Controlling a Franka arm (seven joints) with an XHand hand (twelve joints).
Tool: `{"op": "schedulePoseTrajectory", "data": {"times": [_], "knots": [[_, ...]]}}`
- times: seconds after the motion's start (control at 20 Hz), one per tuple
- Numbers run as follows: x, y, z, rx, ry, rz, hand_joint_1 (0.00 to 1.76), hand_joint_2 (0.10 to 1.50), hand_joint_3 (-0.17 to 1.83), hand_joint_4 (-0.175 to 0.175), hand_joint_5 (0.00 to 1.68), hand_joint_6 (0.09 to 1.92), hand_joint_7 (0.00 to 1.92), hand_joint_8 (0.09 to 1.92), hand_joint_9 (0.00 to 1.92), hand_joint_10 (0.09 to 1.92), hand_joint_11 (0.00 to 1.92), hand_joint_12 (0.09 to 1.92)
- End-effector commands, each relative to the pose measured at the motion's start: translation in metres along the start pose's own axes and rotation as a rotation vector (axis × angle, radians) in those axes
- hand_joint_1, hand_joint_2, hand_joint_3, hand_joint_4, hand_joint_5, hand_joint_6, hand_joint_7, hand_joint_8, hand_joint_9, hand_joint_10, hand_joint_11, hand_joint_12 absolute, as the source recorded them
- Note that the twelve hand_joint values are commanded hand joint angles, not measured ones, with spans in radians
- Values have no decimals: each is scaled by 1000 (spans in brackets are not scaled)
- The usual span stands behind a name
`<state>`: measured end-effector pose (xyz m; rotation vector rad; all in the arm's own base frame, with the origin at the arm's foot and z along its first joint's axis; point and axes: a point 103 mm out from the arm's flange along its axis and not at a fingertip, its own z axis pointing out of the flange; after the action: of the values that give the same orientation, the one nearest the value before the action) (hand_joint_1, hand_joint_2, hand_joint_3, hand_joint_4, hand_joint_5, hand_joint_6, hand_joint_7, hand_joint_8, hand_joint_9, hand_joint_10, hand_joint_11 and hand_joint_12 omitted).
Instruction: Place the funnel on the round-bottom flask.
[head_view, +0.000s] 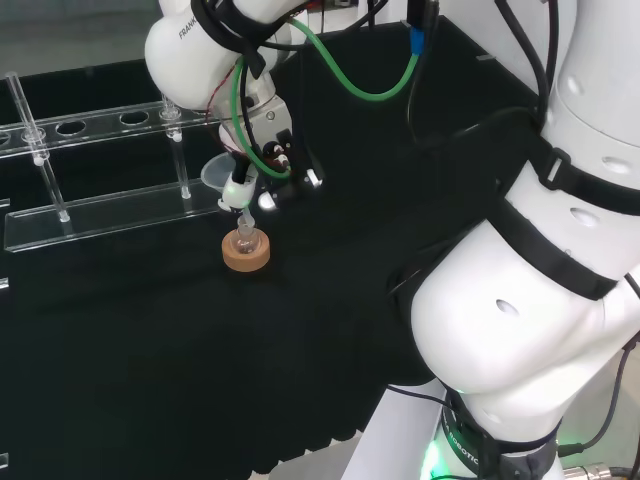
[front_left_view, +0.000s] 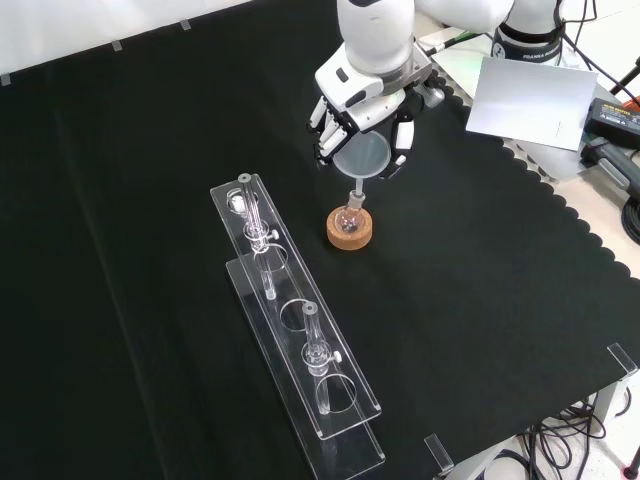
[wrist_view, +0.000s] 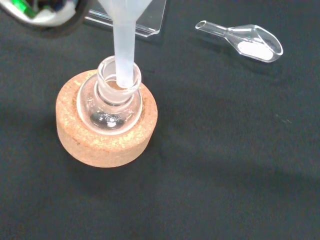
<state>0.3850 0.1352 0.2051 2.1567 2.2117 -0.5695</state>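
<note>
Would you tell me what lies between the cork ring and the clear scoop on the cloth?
Nothing: the wrist view shows bare black cloth between the cork ring and the scoop.

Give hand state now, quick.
Hand: shut on the clear plastic funnel, its stem inside the neck of the round-bottom glass flask.

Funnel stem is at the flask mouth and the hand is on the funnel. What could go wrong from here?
1. The funnel stem sits against one side of the flask neck, so pushing down could tip the flask on its cork ring.
2. The fingers curl round the funnel's cone; opening them unevenly may tilt it.
3. The flask is small and only rests on the ring, so the funnel could make it top-heavy.
</note>
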Motion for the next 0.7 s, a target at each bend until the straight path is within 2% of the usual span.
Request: {"op": "schedulePoseTrajectory", "data": {"times": [0.05, 0.5, 0.7], "knots": [[-1, 2, 6, -6, 6, 1, 869, 742, 636, -68, 894, 751, 978, 751, 1259, 371, 844, 1104], [5, 6, 6, -52, 4, -12, 871, 746, 637, -69, 893, 751, 974, 752, 1256, 367, 846, 1102], [10, 12, 8, -41, 4, -24, 871, 747, 637, -70, 890, 751, 967, 753, 1248, 364, 848, 1100]]}}
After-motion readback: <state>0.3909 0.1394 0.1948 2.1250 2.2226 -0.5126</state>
